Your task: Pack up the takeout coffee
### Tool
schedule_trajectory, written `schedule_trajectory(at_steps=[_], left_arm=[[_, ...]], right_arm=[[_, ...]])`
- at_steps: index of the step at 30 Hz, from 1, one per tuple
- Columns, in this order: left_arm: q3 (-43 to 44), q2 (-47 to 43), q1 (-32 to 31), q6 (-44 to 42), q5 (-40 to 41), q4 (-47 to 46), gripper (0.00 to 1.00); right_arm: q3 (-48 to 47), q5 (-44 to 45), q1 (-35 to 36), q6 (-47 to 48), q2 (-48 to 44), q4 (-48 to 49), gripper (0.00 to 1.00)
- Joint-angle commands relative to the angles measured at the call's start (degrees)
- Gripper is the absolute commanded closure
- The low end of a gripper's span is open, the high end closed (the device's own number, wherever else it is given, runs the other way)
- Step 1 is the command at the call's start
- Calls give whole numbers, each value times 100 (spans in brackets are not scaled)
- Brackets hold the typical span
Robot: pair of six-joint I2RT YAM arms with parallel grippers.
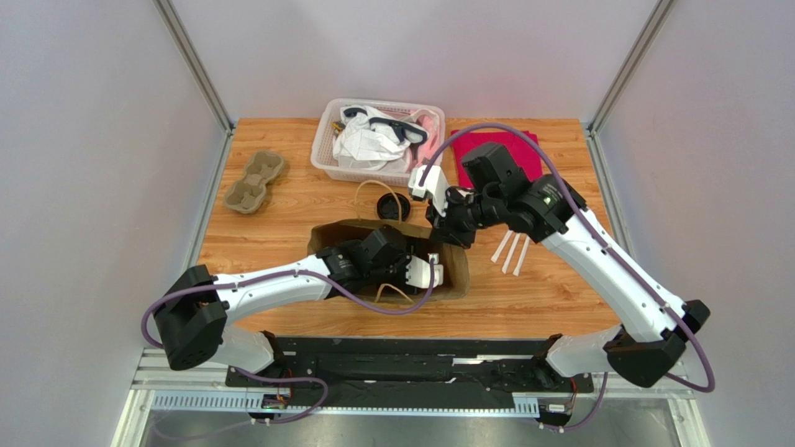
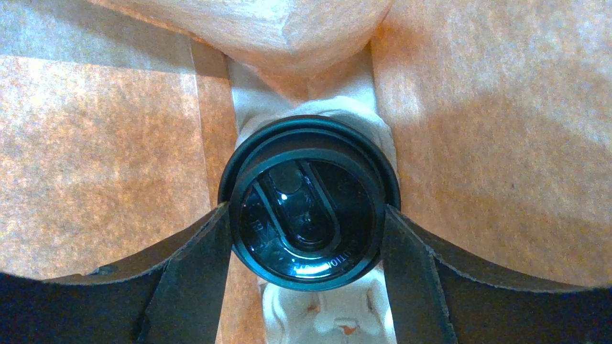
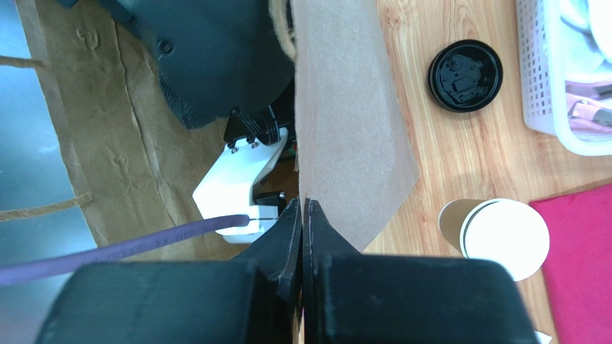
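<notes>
Nearest to the bases, the left arm reaches down into the paper bag (image 1: 328, 235), which stands open in the middle of the bench (image 1: 308, 200). In its wrist view the left fingers (image 2: 192, 283) are closed on the takeout coffee (image 2: 309, 215), one on each side, touching it at the rim of the black lid. The cup stands upright with its long axis pointing straight at the wrist, so it lies directly ahead of the fingers, deep between the bag walls. Something pale lies under it, but I cannot tell whether the cup already rests there. I judge that the next move is to open and draw back along this same axis, with no sideways push. A little farther, the right fingers (image 3: 291, 229) are pressed together on the upper edge of the bag and hold its mouth open. Beyond them on the bench are an open cup (image 3: 499, 236) and a loose lid (image 3: 465, 75).
</notes>
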State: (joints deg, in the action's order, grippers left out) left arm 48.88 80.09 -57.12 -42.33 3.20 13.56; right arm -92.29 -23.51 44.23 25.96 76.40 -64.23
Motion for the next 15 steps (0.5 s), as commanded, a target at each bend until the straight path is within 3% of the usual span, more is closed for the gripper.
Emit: schedule_trajectory(at_steps=[1,15], left_arm=[[-695,227,8,514,268,780,82],[-845,-1126,-326,699,251,868,83]], right_arm=[[422,310,585,-249,-723,472,100],[686,2262,1281,-846,-837,1114,100]])
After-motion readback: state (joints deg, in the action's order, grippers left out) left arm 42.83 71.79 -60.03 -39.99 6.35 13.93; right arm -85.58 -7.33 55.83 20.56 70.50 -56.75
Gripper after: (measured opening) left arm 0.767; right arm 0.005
